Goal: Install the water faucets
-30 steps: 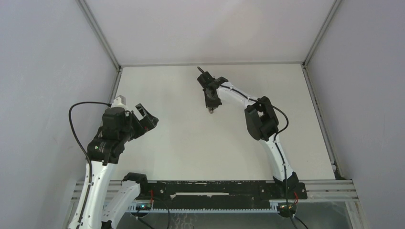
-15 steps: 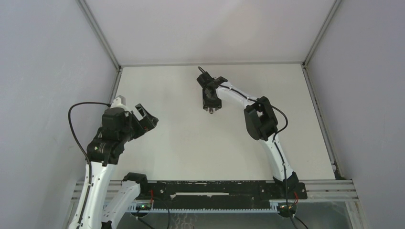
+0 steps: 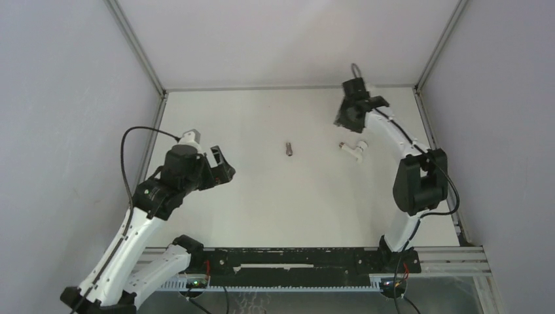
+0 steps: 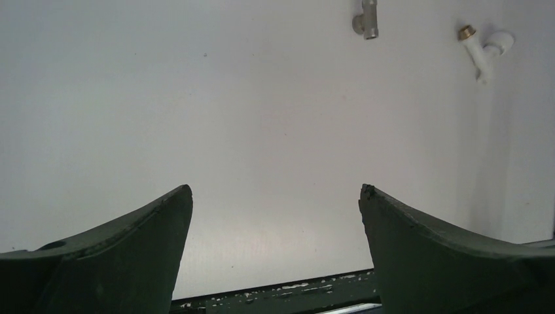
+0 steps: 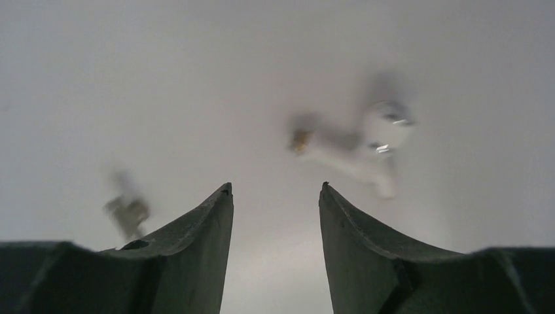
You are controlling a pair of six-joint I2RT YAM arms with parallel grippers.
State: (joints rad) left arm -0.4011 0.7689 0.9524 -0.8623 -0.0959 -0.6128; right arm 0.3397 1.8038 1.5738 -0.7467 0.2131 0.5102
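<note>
White tap (image 3: 354, 150) lies flat on the tabletop (image 3: 262, 209), brass tip toward the grey fitting (image 3: 288, 148) to its left, whose long axis runs near-to-far. Right end effector (image 5: 275, 190) hovers just beyond the tap, jaws apart and empty. Left end effector (image 4: 275, 196), far to the tap's left, gapes wide.

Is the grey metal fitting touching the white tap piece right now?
Apart. The top view shows bare table between the grey metal fitting and the white tap piece; the left wrist view agrees.

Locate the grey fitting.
In the top view the grey fitting lies loose near the middle of the table, left of the white tap.
</note>
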